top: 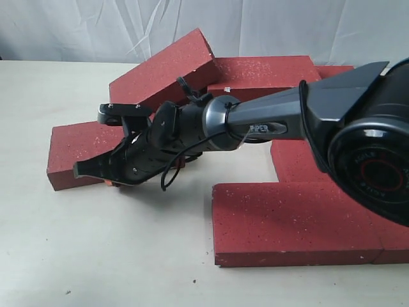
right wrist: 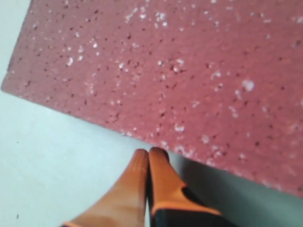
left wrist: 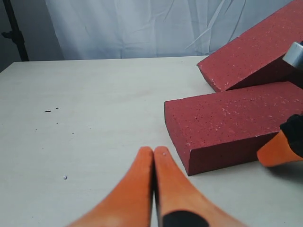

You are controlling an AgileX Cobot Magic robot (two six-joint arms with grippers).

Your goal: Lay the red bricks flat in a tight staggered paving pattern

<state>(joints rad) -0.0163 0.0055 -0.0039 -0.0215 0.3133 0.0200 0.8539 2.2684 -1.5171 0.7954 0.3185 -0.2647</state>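
We log the red bricks point(top: 300, 224) at the front right as set in a tight staggered pattern on the pale table, only those at the left as loosely scattered. Exterior view: broad flat bricks lie at the front right, another flat one just behind them; a lone flat brick point(top: 73, 147) lies at the left, well apart from those; a tilted brick point(top: 163, 67) leans up behind it, one end raised; a further brick point(top: 268, 70) lies at the back, near the white cloth point(top: 287, 25). The right arm point(top: 255, 121) reaches across the middle toward the lone flat brick, and the right gripper point(top: 86, 169) sits low in front of that brick's near side. Right wrist view: its orange fingers point(right wrist: 161, 175) are pressed together with nothing between them, tips just beside a brick's edge; we cannot tell whether they touch it. Left wrist view: the left gripper point(left wrist: 154, 156) likewise has its fingers closed tight on nothing, above bare table and short of the lone flat brick point(left wrist: 227, 127), with the tilted brick point(left wrist: 255, 47) beyond; the right gripper's orange tip shows at that flat brick's near face.
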